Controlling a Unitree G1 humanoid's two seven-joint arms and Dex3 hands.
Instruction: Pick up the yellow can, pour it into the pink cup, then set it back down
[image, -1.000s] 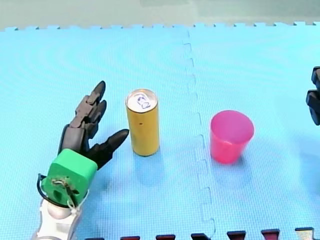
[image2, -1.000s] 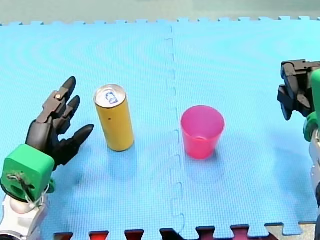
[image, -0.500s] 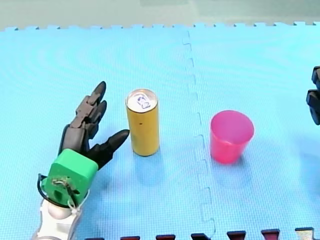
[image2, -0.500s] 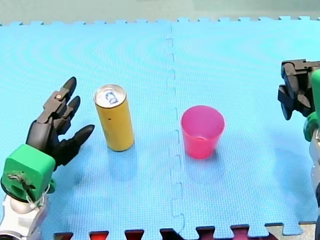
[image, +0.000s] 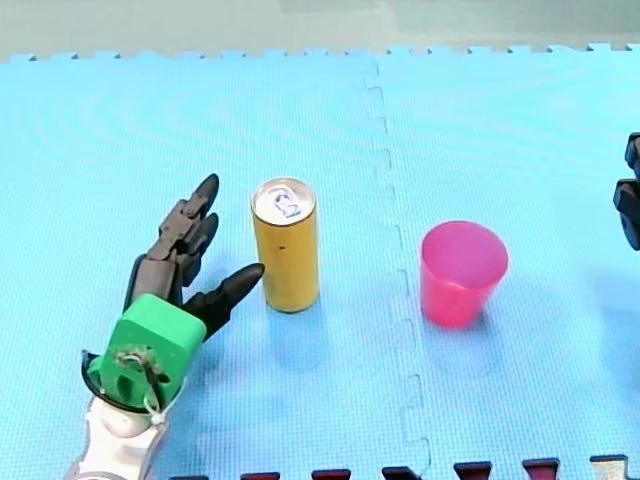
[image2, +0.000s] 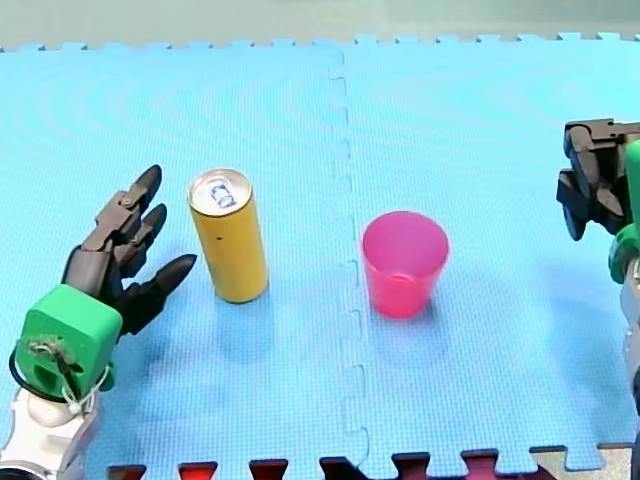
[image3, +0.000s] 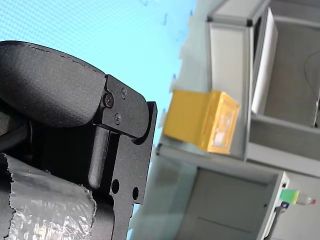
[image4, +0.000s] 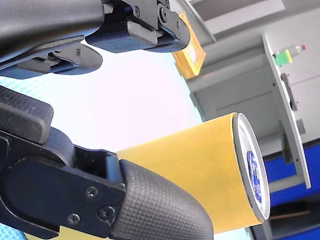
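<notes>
Bright, even light; soft shadows lie just in front of yellow can (image: 286, 250) and pink cup (image: 462, 272)

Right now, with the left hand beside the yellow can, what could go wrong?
1. The open left hand could tip the tall upright yellow can with its thumb before gripping.
2. The pink cup stands near; a falling can might hit it.
The right hand is far right over the mat.
</notes>
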